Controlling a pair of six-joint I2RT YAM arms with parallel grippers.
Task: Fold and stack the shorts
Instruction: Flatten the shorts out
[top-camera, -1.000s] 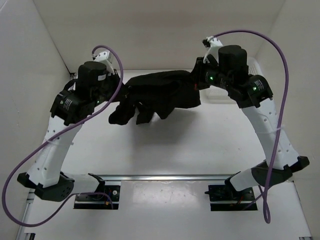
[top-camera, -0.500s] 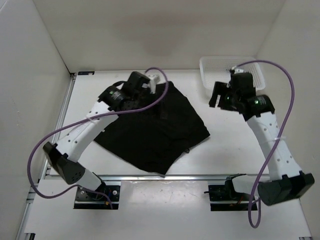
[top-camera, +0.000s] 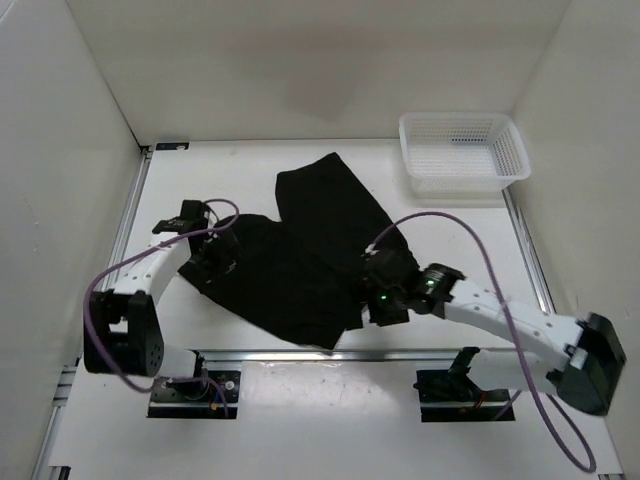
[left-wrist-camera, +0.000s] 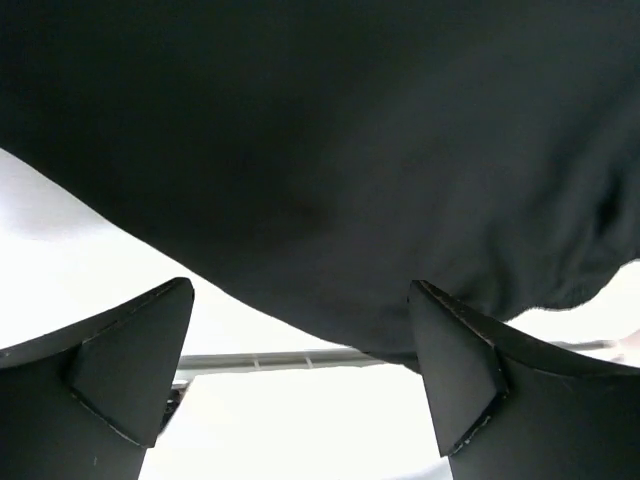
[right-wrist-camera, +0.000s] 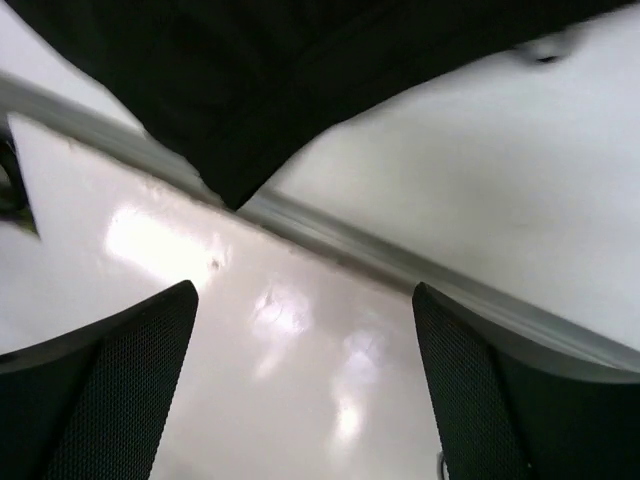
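The black shorts (top-camera: 310, 250) lie spread flat on the white table, one leg reaching toward the back. My left gripper (top-camera: 222, 260) sits low at their left edge, open. In the left wrist view the dark cloth (left-wrist-camera: 330, 150) fills the upper half, and the left gripper (left-wrist-camera: 300, 375) holds nothing between its fingers (left-wrist-camera: 455, 370). My right gripper (top-camera: 376, 302) hovers at the shorts' right near edge, also open. In the right wrist view a corner of the shorts (right-wrist-camera: 230, 90) shows above the right gripper (right-wrist-camera: 305, 385), whose fingers (right-wrist-camera: 130, 370) stand apart over bare table.
A white mesh basket (top-camera: 462, 180) stands at the back right corner. A metal rail (top-camera: 330, 354) runs along the table's near edge, just below the shorts' near corner. White walls close in the left, back and right sides.
A second ago both grippers held the bunched shorts up at the back. The shorts now lie spread on the table, both grippers have opened, and both arms have come down near their sides.
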